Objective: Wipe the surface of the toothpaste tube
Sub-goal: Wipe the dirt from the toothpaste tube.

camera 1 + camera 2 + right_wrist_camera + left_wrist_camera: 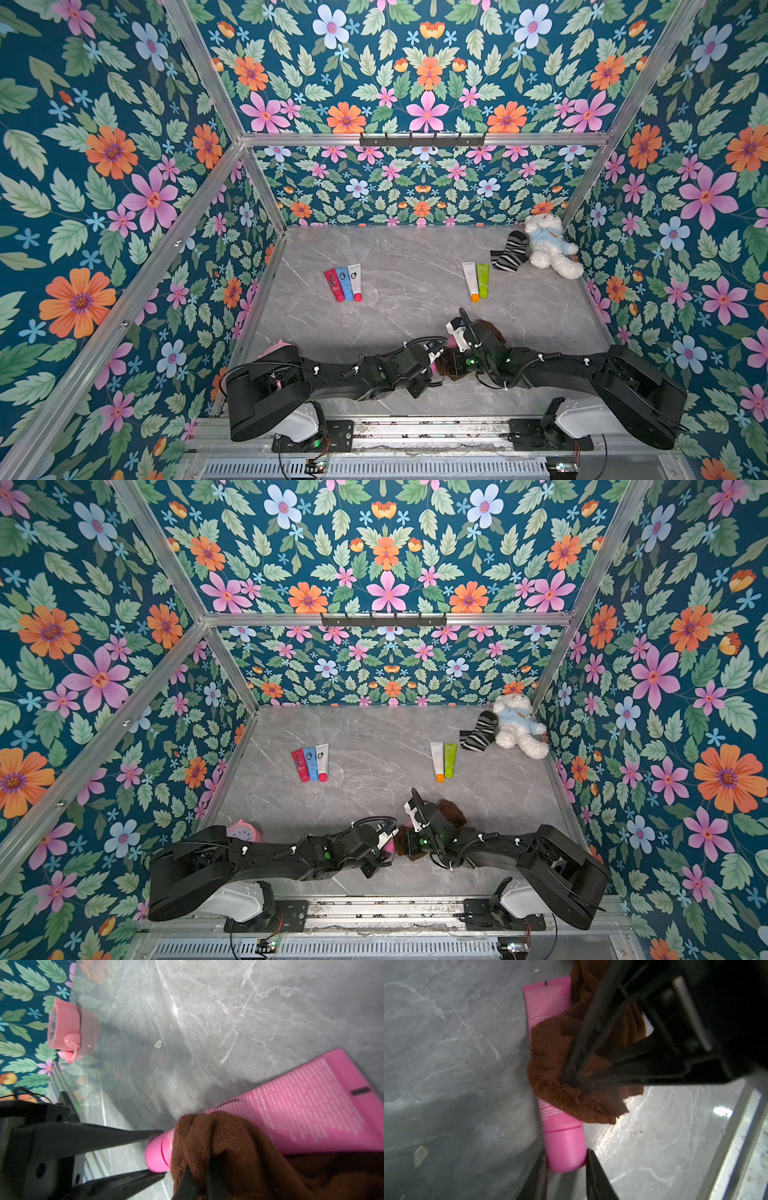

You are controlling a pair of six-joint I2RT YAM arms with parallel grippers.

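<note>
A grey marble tabletop (pixel 415 257) is carrying everything. Toward its left, three tubes (pixel 344 283), red, blue and white, are lying side by side. Toward the right, a white tube with an orange cap (pixel 471 279) is lying against a green tube (pixel 482 279). In the far right corner a white teddy bear (pixel 547 249) is sprawling beside a striped sock (pixel 510 251). A pink clock (pixel 244 832) is standing near the left front corner. At the front middle a pink tube (pixel 550 1012) is lying with a brown cloth (pixel 560 1088) bunched over it.
</note>
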